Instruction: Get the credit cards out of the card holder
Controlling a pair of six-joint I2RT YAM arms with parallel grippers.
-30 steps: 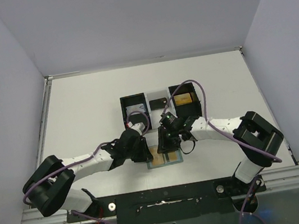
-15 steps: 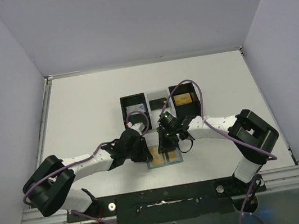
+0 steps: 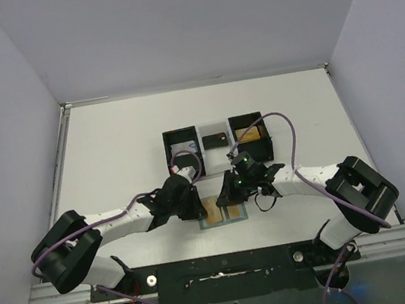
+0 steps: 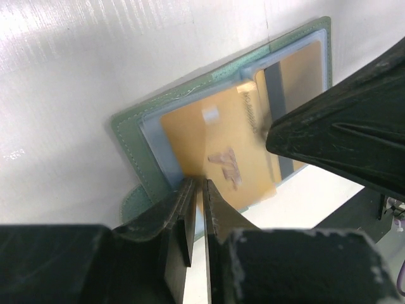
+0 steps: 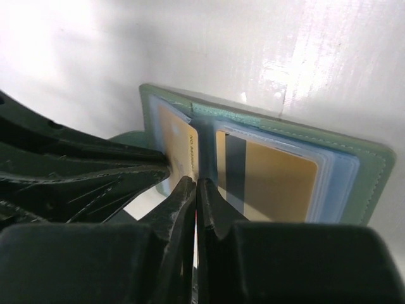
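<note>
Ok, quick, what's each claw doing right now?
Left claw: closed to a slit at the card holder edge; grip unclear.
Right claw: shut, tips at the gold card edge; grip unclear.

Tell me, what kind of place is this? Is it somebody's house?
Probably a robot test booth, not a house: a white table walled in by blank panels, two robot arms bolted at its near edge, and a card holder and black boxes laid out.
</note>
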